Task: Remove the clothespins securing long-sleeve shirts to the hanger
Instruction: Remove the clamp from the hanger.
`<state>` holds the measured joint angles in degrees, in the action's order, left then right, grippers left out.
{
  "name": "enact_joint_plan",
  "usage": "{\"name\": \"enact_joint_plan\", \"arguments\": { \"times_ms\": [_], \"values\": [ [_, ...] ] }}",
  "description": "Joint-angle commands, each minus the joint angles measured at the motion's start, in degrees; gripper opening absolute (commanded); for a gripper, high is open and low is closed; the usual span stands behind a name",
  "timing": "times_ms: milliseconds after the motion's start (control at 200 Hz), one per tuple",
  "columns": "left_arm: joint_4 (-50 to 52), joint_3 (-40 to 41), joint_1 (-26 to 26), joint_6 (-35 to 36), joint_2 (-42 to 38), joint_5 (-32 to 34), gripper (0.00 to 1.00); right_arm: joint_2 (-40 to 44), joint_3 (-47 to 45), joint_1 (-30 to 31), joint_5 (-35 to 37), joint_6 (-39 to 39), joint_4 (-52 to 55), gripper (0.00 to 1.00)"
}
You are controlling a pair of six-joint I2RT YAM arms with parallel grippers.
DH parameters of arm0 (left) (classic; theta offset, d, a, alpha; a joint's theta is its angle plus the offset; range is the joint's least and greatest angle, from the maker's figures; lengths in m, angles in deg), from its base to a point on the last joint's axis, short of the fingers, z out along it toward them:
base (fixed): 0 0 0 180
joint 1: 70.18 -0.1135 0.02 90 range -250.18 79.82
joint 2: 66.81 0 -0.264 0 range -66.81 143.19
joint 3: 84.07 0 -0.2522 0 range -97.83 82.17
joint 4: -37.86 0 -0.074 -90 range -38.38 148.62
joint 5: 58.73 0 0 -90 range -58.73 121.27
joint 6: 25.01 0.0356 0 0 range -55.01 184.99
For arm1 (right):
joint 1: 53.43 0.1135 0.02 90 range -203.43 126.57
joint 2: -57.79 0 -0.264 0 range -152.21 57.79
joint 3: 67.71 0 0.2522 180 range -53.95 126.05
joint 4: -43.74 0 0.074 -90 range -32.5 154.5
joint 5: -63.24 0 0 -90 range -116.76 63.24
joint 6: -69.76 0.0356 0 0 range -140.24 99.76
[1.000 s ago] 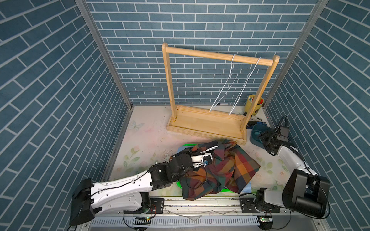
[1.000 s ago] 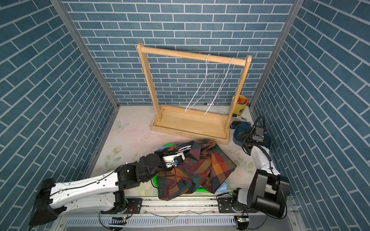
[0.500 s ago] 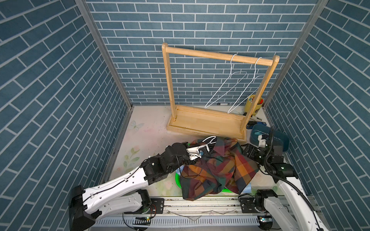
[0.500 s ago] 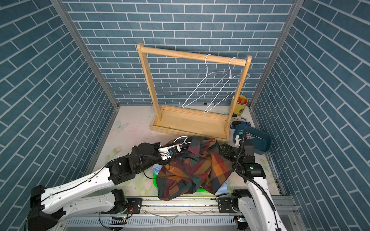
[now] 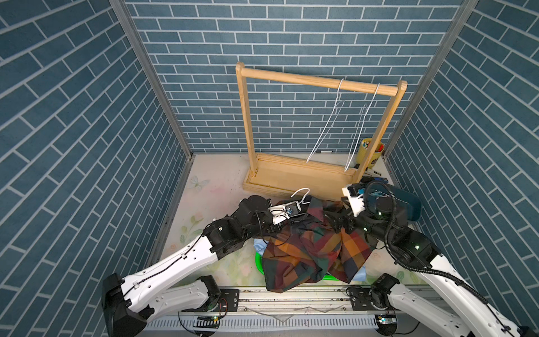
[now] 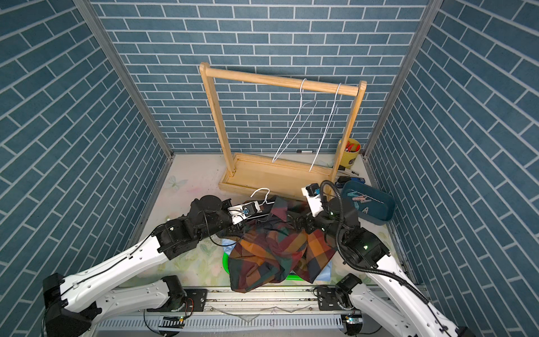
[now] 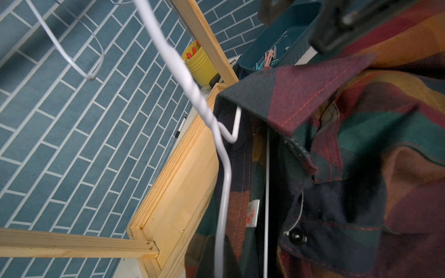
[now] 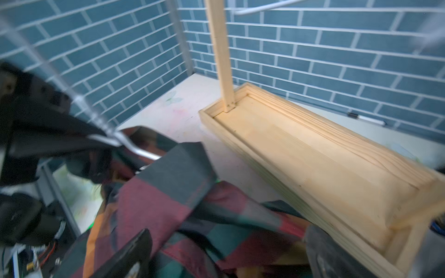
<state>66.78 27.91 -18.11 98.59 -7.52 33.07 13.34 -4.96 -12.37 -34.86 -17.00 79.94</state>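
The dark plaid long-sleeve shirt (image 5: 315, 248) hangs in a heap on a white wire hanger (image 5: 302, 194) at the front middle. My left gripper (image 5: 302, 214) is shut on the hanger's wire just under its twisted neck (image 7: 204, 108). My right gripper (image 8: 228, 260) stands open over the shirt's far shoulder (image 6: 306, 223), its fingers (image 8: 134, 250) either side of the cloth, which does not touch them. A light blue shirt (image 5: 258, 243) peeks out below. Pink and teal clothespins (image 6: 361, 200) lie in the teal tray; no pin shows on the plaid shirt.
The wooden rack (image 5: 320, 83) stands behind with two bare white hangers (image 5: 329, 125) on its bar. A yellow cup (image 5: 369, 151) and the teal tray (image 6: 379, 216) sit at the right back. A green basin rim (image 6: 224, 259) lies under the shirts.
My right arm has swung from the tray at the right wall over to the shirt and its jaws have opened wide. My left gripper has carried the hanger a little farther back.
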Motion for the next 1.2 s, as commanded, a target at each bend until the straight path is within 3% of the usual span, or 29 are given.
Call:
{"name": "enact_joint_plan", "arguments": {
  "times_ms": [0, 225, 490, 795, 1000, 1195],
  "values": [
    [2.25, -3.2, -0.91, -0.72, 0.47, -3.74, 0.0, -3.53, 1.57, 3.52, -0.04, -14.55, -1.75, 0.99],
    [6.17, -5.06, -1.07, 0.38, 0.81, -8.93, 0.0, -8.97, 5.78, 4.05, -4.45, -20.3, -3.27, 0.98],
    [8.36, -5.12, -1.17, 3.25, -0.47, -8.22, 0.0, -10.15, 12.96, 3.7, -13.73, -19.95, 5.14, 0.98],
    [8.84, -6.16, -1.18, 3.31, -1.48, -9.95, 0.0, -10.94, 14.16, 1.94, -15.87, -22.43, 11.74, 0.98],
    [9.89, -7.31, -1.1, 3.4, -1.42, -10.31, 0.0, -12.84, 13.77, -4.68, -24.3, -19.69, 7.24, 0.93],
    [9.23, -8.05, -1.1, 3.11, -0.9, -10.63, 0.0, -17.24, 16.61, -5.22, -25.45, -19.76, 7.16, 0.83]
  ]
}}
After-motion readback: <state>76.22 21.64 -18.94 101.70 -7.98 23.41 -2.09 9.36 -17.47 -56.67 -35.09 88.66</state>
